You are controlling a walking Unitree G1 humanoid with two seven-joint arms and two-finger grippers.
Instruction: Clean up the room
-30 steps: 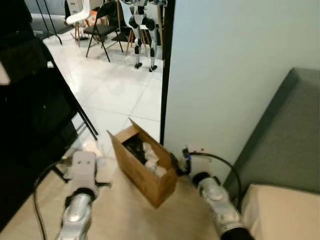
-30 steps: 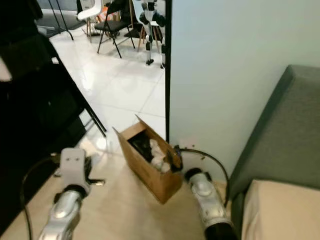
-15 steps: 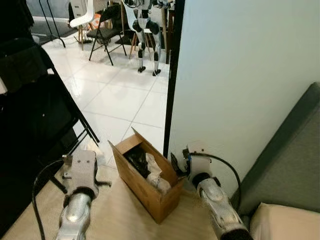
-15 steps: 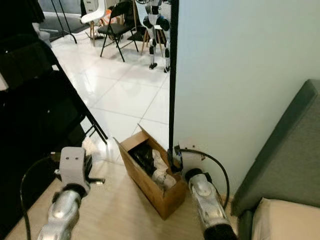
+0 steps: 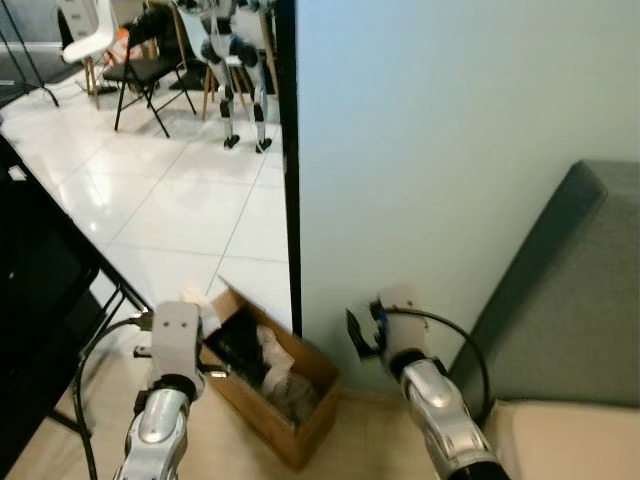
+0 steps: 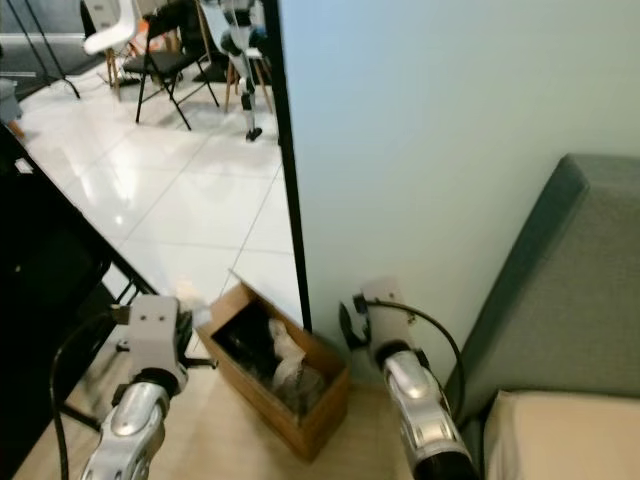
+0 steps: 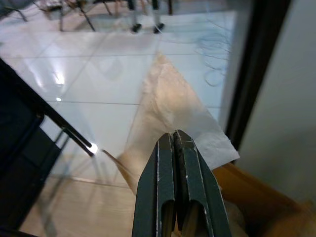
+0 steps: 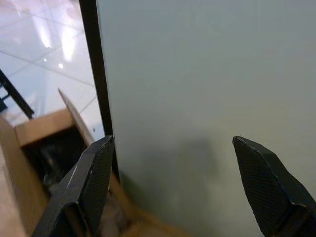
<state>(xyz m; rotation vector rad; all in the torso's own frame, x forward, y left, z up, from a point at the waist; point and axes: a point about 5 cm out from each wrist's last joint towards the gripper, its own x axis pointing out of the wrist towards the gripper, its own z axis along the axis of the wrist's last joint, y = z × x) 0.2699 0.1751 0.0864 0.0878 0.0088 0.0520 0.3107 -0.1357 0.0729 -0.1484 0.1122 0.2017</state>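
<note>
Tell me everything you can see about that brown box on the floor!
The cardboard box is plain brown and open on top, its flaps standing up. It sits slantwise on the pale floor, beside the black edge of the light wall. Crumpled whitish paper and something dark lie inside. The left gripper, jaws shut, hovers near one flap; the right gripper, jaws open, faces the wall by it.

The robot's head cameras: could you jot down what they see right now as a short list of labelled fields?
Place: corner by a pale blue wall, white tiled floor beyond
Container: open brown cardboard box on the floor, holding dark and white scraps
Left hand: fingers shut, above the box's near end
Right hand: fingers open, facing the wall
Furniture: grey sofa on the right, black folding chairs far back
</note>
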